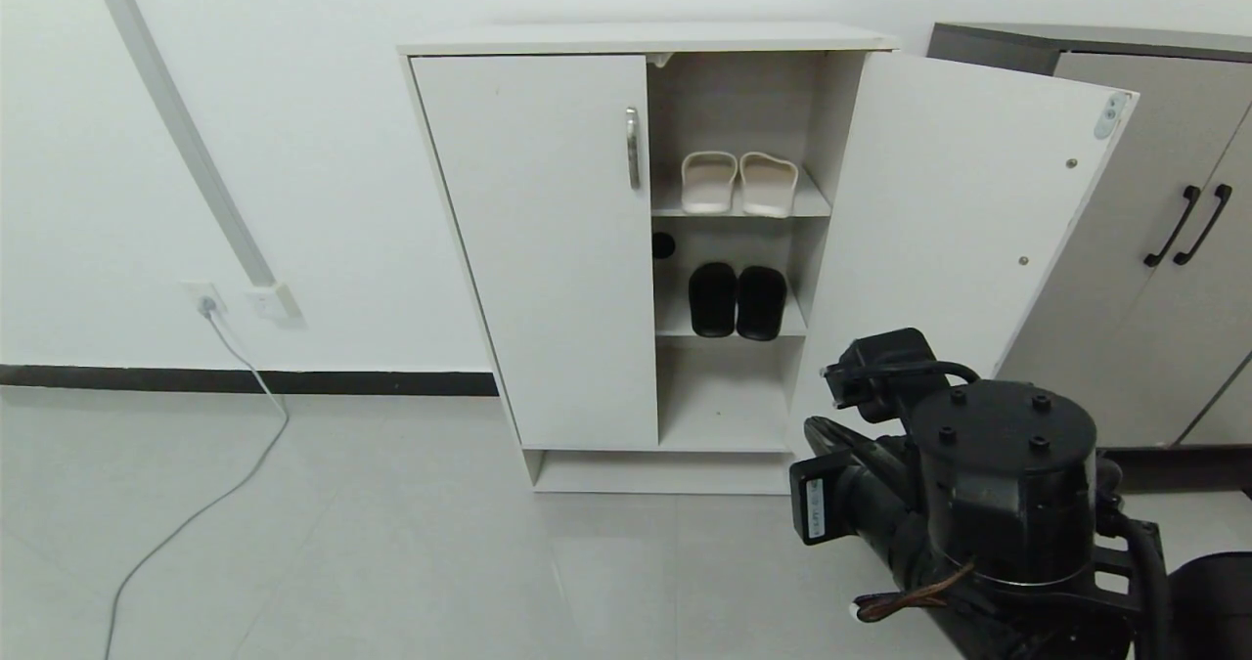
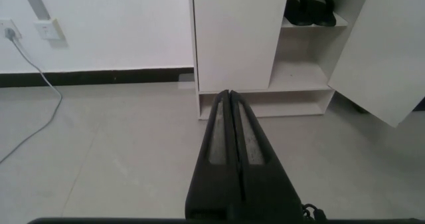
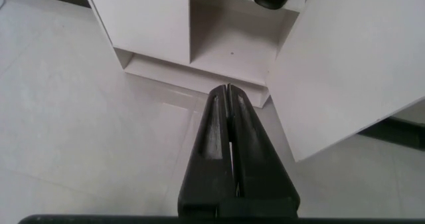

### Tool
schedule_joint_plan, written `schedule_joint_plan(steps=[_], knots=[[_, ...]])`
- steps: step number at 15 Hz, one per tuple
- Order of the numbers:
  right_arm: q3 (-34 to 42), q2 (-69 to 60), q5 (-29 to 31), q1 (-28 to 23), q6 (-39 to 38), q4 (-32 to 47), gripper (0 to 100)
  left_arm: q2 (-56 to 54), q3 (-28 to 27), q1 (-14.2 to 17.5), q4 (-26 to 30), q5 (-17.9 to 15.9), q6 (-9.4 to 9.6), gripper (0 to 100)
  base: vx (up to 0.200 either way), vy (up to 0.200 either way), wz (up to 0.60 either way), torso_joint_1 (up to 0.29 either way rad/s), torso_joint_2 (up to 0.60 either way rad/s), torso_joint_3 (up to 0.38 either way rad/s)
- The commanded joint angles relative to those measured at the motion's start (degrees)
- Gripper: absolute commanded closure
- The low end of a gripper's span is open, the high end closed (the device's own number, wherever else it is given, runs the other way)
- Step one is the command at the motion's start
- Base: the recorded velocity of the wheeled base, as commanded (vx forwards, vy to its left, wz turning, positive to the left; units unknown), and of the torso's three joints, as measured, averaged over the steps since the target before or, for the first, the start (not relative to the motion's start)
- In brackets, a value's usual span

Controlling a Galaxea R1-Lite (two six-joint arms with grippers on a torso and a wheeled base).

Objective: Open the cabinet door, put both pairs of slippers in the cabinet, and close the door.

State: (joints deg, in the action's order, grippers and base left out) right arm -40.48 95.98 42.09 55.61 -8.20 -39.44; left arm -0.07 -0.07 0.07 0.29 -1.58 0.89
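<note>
The left gripper (image 2: 229, 94) and the right gripper (image 3: 228, 90) were each pressed together, holding nothing, above the floor (image 1: 391, 543). Ahead of them stood the cabinet (image 1: 538, 249), its right door (image 1: 939, 230) open near the right gripper. The white slippers (image 1: 738, 183) lay on the upper shelf (image 1: 817, 205), and the black slippers (image 1: 737, 301) on the middle shelf (image 1: 794, 329).

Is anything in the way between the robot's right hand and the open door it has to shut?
Nothing visible. Only bare floor lies between the right gripper and the open door. The white slippers and black slippers sit well inside the cabinet, so they shouldn't block it.
</note>
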Motion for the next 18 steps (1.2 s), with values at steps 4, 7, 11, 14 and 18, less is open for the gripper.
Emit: schedule_joint_plan(steps=[4,7,11,14,18], knots=[[-0.03,0.0,0.01,-0.24,0.03,-0.03,100,0.07,-0.01,0.01,-0.03,0.0,-0.01,100,0.0,0.0,0.0,0.033,-0.29,-0.339],[-0.03,0.09,0.01,-0.42,0.03,-0.03,100,0.07,-0.01,0.01,-0.03,0.0,-0.01,100,0.0,0.0,0.0,0.072,-0.52,-0.344],[-0.03,0.09,0.01,-0.68,0.03,-0.03,100,0.07,-0.01,0.01,-0.03,0.0,-0.01,100,0.0,0.0,0.0,0.117,-0.46,-0.337],[-0.03,0.09,0.01,-0.68,0.03,-0.03,100,0.07,-0.01,0.01,-0.03,0.0,-0.01,100,0.0,0.0,0.0,0.147,-0.47,-0.328],[-0.03,0.0,0.01,-0.68,0.03,-0.03,100,0.07,-0.01,0.01,-0.03,0.0,-0.01,100,0.0,0.0,0.0,0.17,-0.49,-0.315]])
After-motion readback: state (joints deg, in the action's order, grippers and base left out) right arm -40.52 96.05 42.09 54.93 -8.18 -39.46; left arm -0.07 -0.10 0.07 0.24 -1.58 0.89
